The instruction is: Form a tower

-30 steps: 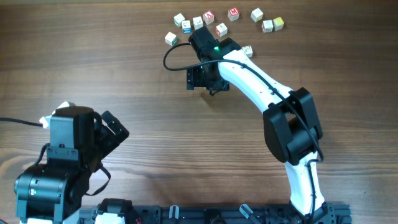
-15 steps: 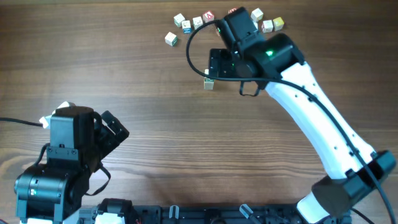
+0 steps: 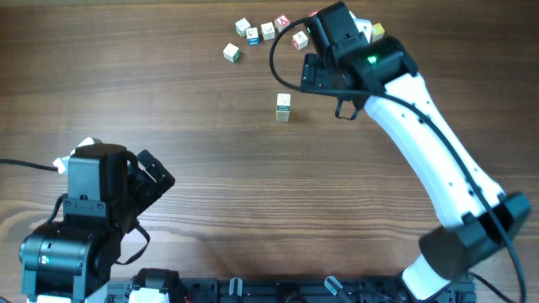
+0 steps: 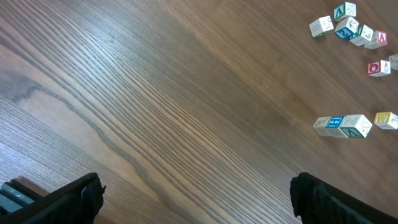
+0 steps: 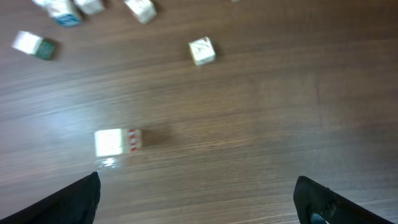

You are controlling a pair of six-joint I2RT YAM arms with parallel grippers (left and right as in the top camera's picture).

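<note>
Left: your left gripper (image 4: 196, 186) sits at the near left corner of the bench (image 3: 194, 143). Its fingers (image 4: 62, 196) are spread wide with only bare wood between them.

Centre: the tower (image 3: 284, 107) stands alone on open bench, green mark on its top cube. It is well to the right of the left gripper and farther away. In the left wrist view it appears at the right edge as a short line of cubes, one marked blue, one green and one yellowish. Nothing touches it.

Far centre: the loose cubes (image 3: 253, 35) lie scattered beyond the tower.

Right: your right gripper (image 5: 198, 186) hangs just right of the tower and slightly farther back, clear of it. Its fingers are parted and hold nothing. The right wrist picture is blurred.
</note>
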